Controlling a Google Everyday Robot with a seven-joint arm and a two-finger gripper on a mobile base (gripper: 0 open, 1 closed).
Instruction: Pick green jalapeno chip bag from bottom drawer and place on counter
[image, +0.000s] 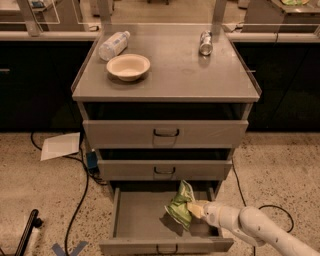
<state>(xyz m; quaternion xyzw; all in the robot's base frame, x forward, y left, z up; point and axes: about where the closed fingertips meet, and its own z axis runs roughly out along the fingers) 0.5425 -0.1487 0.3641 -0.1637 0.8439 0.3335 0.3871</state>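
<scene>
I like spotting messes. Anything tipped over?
Yes: the water bottle lies on its side on the counter, and a paper sheet lies on the floor. The gripper grips the chip bag in the bottom drawer.

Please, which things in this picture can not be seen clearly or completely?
1. Camera view: the gripper holds the green jalapeno chip bag above the floor of the bottom drawer. Its arm runs off the lower right edge, so the base is cut off.
2. Camera view: the insides of the top drawer and the middle drawer are dark, covered from above.
3. Camera view: the print on the can on the counter is too small to read.
</scene>
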